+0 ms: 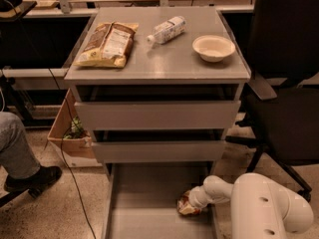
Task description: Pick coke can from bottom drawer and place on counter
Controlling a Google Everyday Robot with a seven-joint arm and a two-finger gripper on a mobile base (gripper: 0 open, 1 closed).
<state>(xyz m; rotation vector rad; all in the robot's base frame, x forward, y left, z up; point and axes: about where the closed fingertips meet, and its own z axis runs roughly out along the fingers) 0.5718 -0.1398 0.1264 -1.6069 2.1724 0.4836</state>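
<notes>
The coke can (183, 203) sits low against the right edge of the bottom drawer (144, 198), which stands pulled out toward the front. The gripper (190, 209) is right on the can, reaching in from the white arm at the front right corner. It touches or covers most of the can, and I cannot tell whether the claw is apart or clamped on it. Up on the counter (164, 63) a chip bag (107, 44) lies by the left edge, a plastic bottle (166, 29) lies on its side near the back, and a pale bowl (213, 47) sits near the right edge. A dark office chair (289, 93) stands right of the cabinet, and a cardboard box (65, 138) and someone's shoe (32, 179) are on the floor to the left.
</notes>
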